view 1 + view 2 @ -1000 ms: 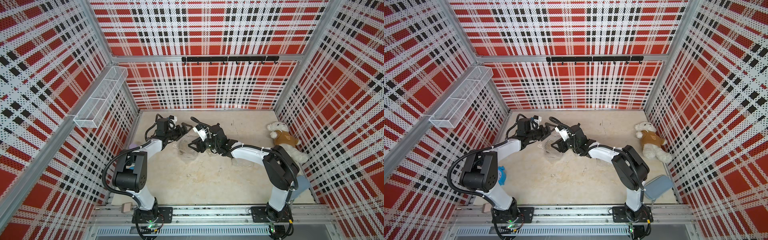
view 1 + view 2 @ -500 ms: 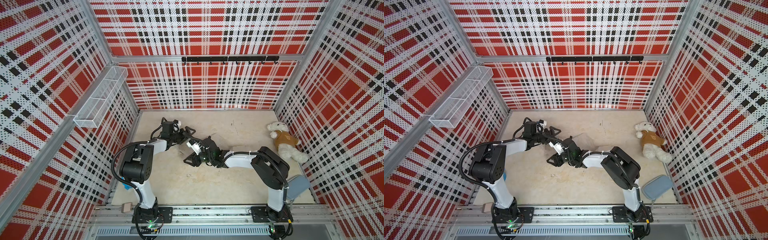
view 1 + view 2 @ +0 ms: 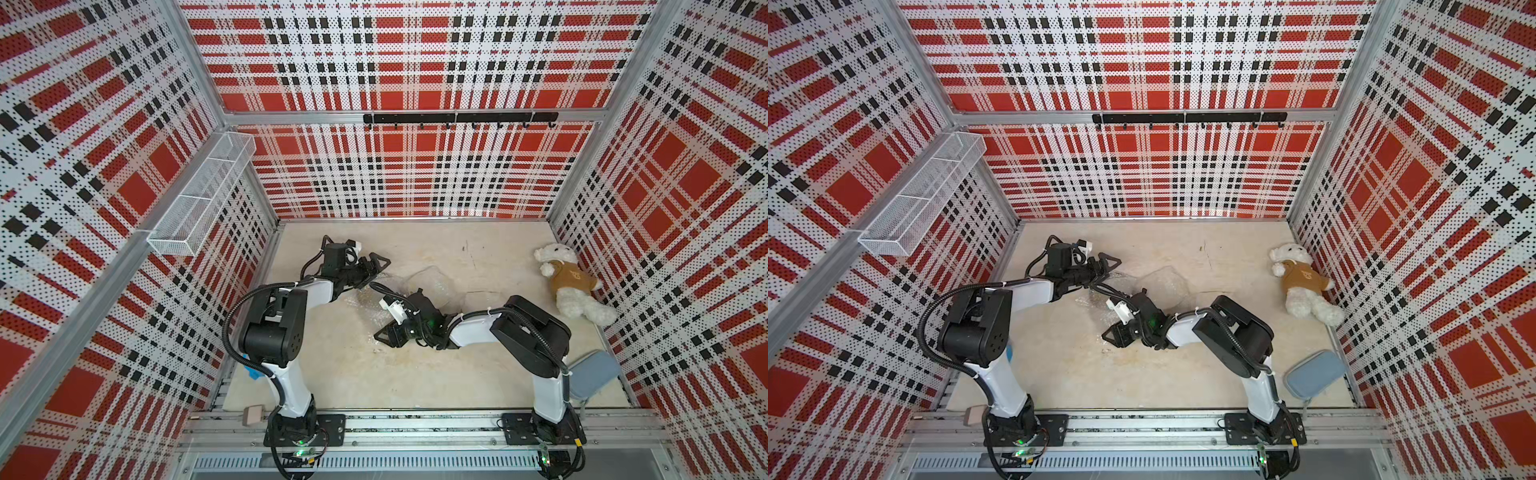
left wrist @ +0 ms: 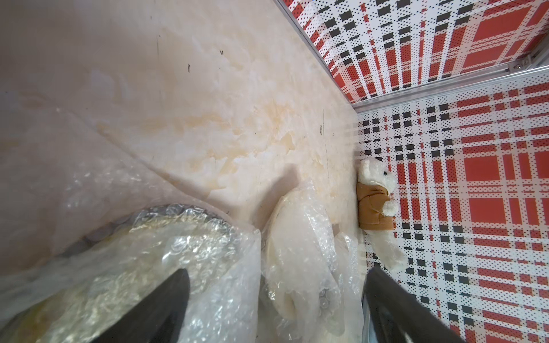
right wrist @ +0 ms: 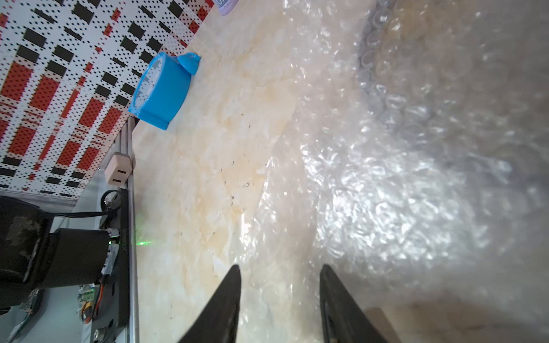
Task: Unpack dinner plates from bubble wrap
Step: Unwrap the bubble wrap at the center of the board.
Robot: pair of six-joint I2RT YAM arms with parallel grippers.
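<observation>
Bubble wrap, clear crinkly plastic (image 5: 386, 193), lies under your right gripper (image 5: 280, 266), released half-wide; your left gripper (image 4: 277, 270) gapes over a wrapped cream, dark-rimmed plate (image 4: 133, 252).

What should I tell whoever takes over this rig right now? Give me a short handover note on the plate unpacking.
Left gripper: jaws wide open, holding nothing, poised over a dark-rimmed plate that is wrapped in bubble wrap.
Right gripper: jaws apart, empty, low over an edge of bubble wrap on the table.
A second wrapped bundle, likely another plate, lies beside the first, toward the teddy bear.
Done: nothing visible yet; no bare plate in view.
Left: peel the wrap off each plate and set the plates aside.
</observation>
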